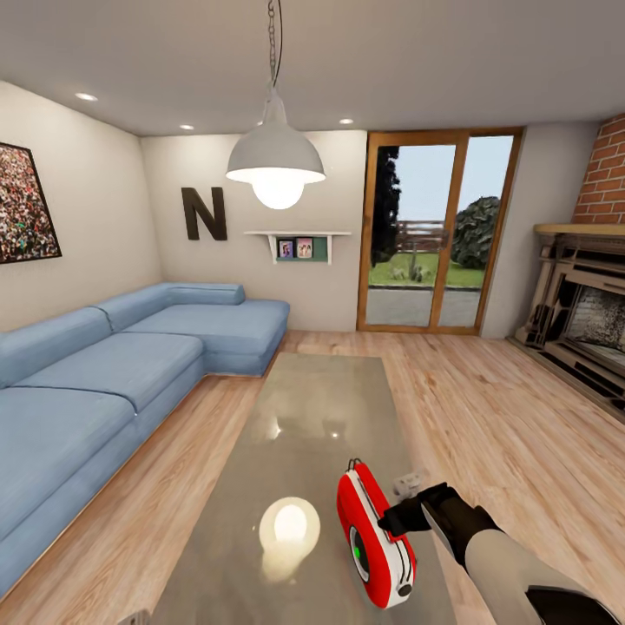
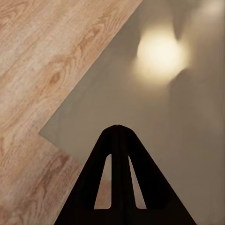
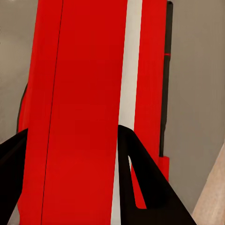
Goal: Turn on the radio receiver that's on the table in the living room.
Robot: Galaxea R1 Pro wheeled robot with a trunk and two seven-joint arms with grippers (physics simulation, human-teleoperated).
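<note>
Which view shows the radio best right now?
The head view: the whole radio is held above the table, its face with a green light visible, the right gripper at its side. The right wrist view gives a close-up of its red and white side between the fingers. The left wrist view shows the table corner.

pretty cozy room: light wood plank floor, blue l-shaped sofa along beige walls, white pendant lamp glowing, glass doors showing garden, brick fireplace on the side.
</note>
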